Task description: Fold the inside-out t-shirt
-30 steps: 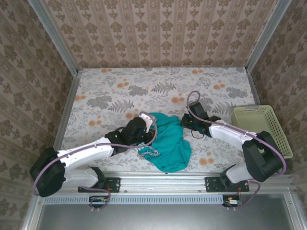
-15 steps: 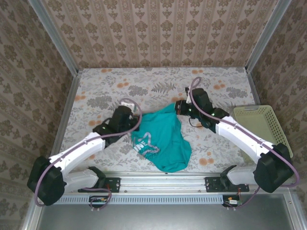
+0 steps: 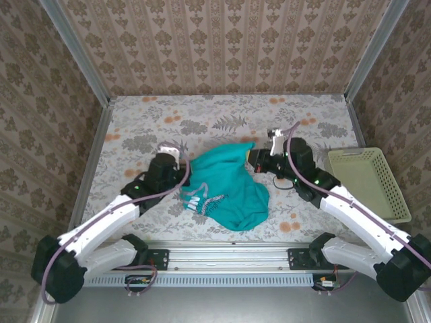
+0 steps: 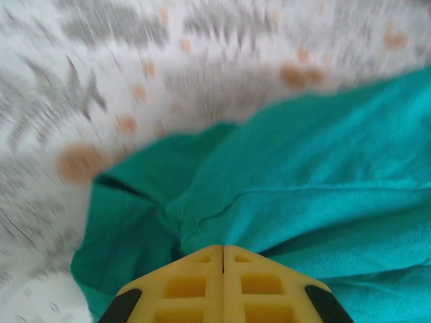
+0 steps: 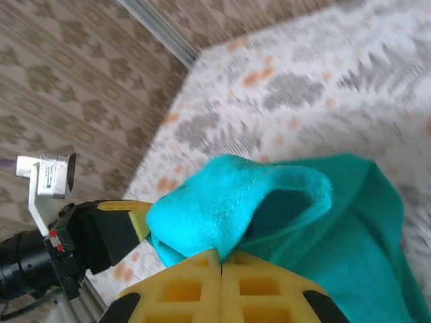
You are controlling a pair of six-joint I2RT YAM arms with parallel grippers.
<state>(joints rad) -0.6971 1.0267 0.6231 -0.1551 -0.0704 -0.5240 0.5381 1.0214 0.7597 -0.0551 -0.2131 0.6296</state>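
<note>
Left claw and right claw both clamped shut on bunched t-shirt; white print crumpled, unreadable; table blurred in wrist views.

Table surfaced in a floral print, grey leaves and orange blooms; teal t-shirt is held up over it by both claws, centre, towards the near edge; pale yellow basket stands at the right edge, apart from the t-shirt.

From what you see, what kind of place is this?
Probably a robot test booth, not a home: patterned wallpaper in metal framing encloses a floral-covered table, and the left arm and right arm, bolted to a rail at its near edge, hold a teal t-shirt.
</note>
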